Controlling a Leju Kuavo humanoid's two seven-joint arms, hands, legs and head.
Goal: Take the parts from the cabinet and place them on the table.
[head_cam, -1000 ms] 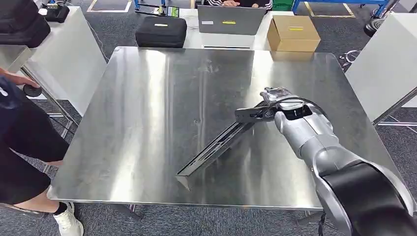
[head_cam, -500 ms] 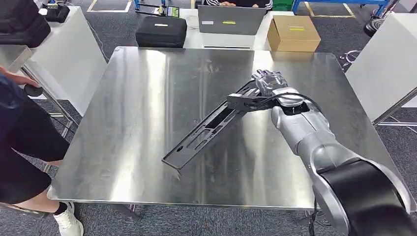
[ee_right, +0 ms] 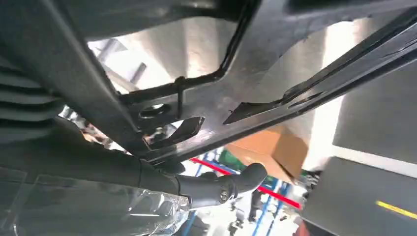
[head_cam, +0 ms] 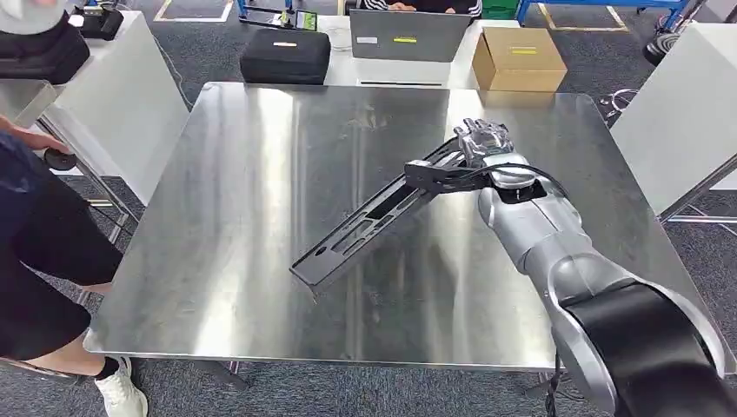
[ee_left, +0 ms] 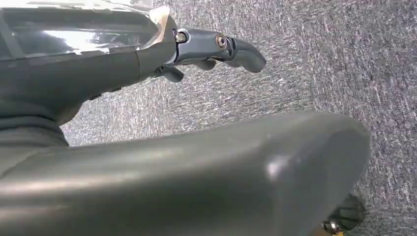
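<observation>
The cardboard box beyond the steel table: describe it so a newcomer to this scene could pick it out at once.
Start at the big shiny steel table and look past its far edge, to the right. The cardboard box sits there beside an open grey laptop. It is the one plain brown thing in that row, closed, with a yellow label on top; the black case further left is dark and soft-edged.

Big square steel tabletop [head_cam: 261,217] out front, brushed and shiny, throwing back streaks of light. One long dark slotted part [head_cam: 369,221] slants across it from near the middle toward the right side, its low end close to the front edge and apparently touching the steel, though contact is hard to call. The upper end rides off the surface in the right hand [head_cam: 483,143], which grips it.
</observation>
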